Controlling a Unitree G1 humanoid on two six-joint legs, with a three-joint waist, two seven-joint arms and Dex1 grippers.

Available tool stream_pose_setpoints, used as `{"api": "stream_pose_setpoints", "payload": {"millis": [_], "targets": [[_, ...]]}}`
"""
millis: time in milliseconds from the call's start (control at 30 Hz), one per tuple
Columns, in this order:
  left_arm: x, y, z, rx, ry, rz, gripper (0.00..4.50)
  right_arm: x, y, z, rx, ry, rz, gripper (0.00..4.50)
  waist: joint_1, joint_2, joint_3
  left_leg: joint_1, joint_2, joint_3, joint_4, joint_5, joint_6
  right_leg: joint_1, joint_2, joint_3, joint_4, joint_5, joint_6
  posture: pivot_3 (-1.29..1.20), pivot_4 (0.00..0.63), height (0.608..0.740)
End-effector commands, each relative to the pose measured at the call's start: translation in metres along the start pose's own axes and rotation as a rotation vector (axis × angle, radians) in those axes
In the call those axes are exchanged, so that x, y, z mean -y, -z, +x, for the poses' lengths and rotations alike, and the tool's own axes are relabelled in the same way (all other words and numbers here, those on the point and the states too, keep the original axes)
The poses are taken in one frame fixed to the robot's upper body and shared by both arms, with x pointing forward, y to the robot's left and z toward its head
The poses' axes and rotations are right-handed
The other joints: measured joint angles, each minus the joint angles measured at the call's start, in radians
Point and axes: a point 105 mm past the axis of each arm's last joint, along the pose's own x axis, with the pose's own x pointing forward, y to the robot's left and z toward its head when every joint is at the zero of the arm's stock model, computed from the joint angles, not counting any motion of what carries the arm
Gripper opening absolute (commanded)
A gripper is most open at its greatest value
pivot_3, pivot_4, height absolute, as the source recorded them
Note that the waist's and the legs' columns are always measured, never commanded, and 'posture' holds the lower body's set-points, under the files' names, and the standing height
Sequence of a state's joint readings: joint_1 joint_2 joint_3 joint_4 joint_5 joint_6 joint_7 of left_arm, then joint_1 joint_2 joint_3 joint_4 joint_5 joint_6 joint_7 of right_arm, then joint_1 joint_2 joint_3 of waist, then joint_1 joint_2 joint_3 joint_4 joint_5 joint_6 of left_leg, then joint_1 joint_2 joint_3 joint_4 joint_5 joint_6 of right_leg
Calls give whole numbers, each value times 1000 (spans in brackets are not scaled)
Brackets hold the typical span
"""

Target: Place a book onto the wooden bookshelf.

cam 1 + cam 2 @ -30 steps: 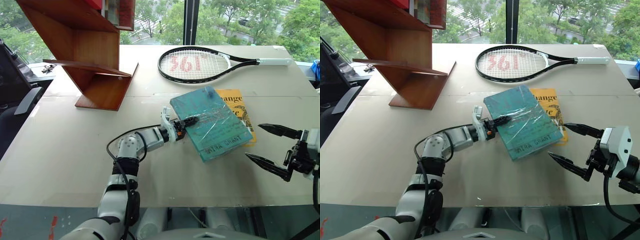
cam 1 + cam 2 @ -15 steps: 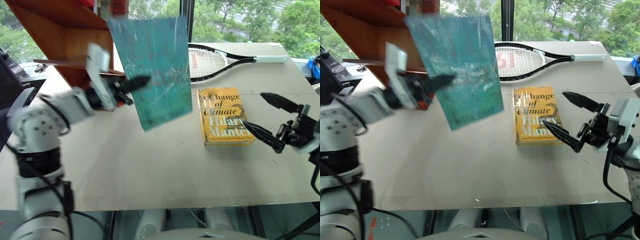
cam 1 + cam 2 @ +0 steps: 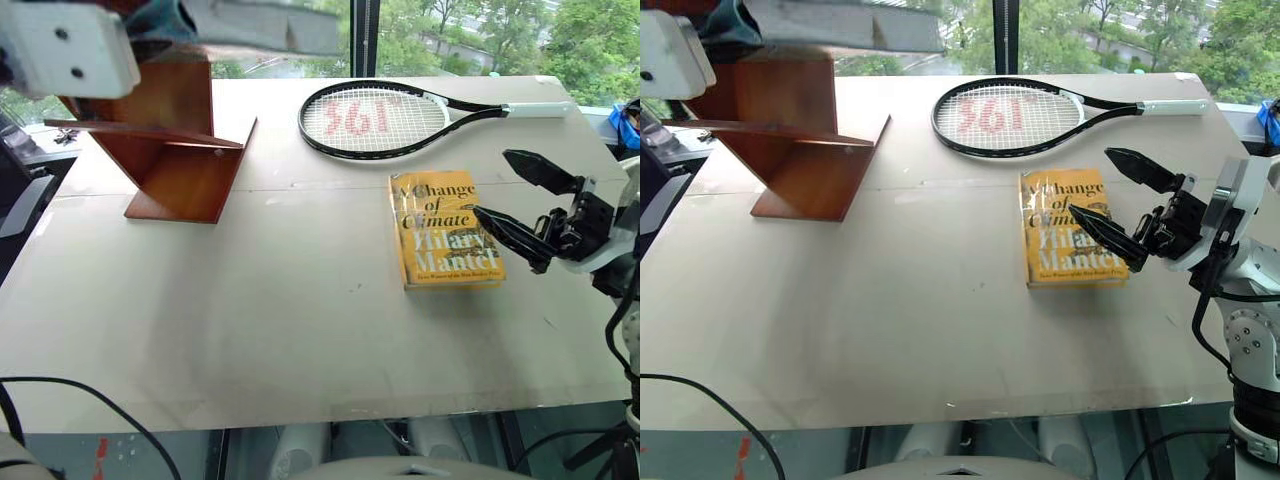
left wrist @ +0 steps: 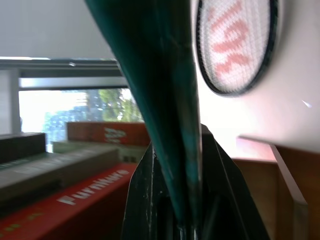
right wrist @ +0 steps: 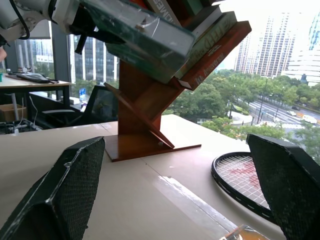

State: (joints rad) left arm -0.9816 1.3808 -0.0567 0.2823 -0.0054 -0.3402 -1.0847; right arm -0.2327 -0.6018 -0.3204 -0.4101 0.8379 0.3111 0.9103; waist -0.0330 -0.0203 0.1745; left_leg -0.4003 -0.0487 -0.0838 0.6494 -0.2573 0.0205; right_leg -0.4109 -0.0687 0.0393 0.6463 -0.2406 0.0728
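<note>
Left gripper (image 4: pixel 186 220): clamped on teal-green plastic-wrapped book (image 5: pixel 145 42), raised at upper left of frame beside reddish-brown slanted wooden bookshelf (image 3: pixel 175 150). Right gripper (image 3: pixel 515 195): spread wide, empty, at right of frame above yellow-orange paperback (image 3: pixel 445 230) lying on beige desk (image 3: pixel 280 320). Black tennis racket (image 3: pixel 400 115) at upper centre.

The left pincer (image 4: pixel 182 220) is raised high at the upper left, and its two black fingers are clamped flat on the book (image 4: pixel 160 90). The right pincer (image 3: pixel 520 195) is held well above the desk at the right, pointed leftward, with its fingers (image 3: pixel 510 232) spread wide apart and nothing between them.
</note>
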Motion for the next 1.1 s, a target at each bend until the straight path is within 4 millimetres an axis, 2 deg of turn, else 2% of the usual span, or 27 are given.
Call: {"api": "stream_pose_setpoints", "payload": {"millis": [33,167,300,500,700,833,933,967,1000,1033,1100], "targets": [[0,44,-22,-186,26,13,108,0,-8,1,33,-27,-43,4500,-8,0,0,1,0,0,0,0,0,0,1,0,2,0,0,0,150,740],[23,82,-11,-295,106,-29,108,0,-6,0,31,-32,-47,4500,-6,-1,0,1,0,0,3,0,1,1,1,-1,6,0,0,0,150,740],[38,97,0,-345,193,-41,108,-2,-6,-2,20,-30,-55,4500,-1,-4,0,1,-1,0,6,0,1,2,0,-3,8,0,0,0,150,740],[32,93,20,-341,237,-37,108,-8,-5,-3,7,-22,-65,4500,-12,-6,1,1,-1,-1,6,0,1,0,0,-2,11,0,0,0,150,740],[30,89,25,-301,216,-15,108,-8,-7,-1,13,-20,-63,4500,-10,-6,1,1,-1,-2,6,0,1,0,0,-2,12,-1,1,0,150,740],[20,81,24,-225,139,-33,1474,-8,-9,0,17,-22,-66,4500,-8,-7,2,2,-1,-2,6,0,1,0,-1,-2,12,-1,1,0,150,740],[11,72,16,-156,94,-54,2887,-8,-10,1,18,-23,-65,4500,-8,-8,2,1,0,-2,6,0,1,0,-1,-2,12,-1,1,0,150,740],[10,71,13,-143,91,-66,3340,-8,-10,0,17,-23,-64,4500,-8,-8,2,1,0,-2,7,0,1,0,-2,-2,12,-1,2,0,150,740],[11,69,8,-121,91,-85,4002,-8,-10,0,16,-24,-60,4500,-8,-7,2,1,-1,-2,7,0,1,0,-2,-2,12,-1,2,0,150,740],[11,67,5,-94,97,-112,4397,-8,-10,0,14,-25,-57,4500,-9,-7,2,1,-1,-2,7,0,1,0,-2,-2,12,-1,2,0,150,740],[17,54,-4,11,132,-215,4457,-7,-11,1,8,-30,-51,4500,-12,-7,2,1,0,-2,7,0,1,0,-2,-2,13,-1,2,0,150,740]]}}
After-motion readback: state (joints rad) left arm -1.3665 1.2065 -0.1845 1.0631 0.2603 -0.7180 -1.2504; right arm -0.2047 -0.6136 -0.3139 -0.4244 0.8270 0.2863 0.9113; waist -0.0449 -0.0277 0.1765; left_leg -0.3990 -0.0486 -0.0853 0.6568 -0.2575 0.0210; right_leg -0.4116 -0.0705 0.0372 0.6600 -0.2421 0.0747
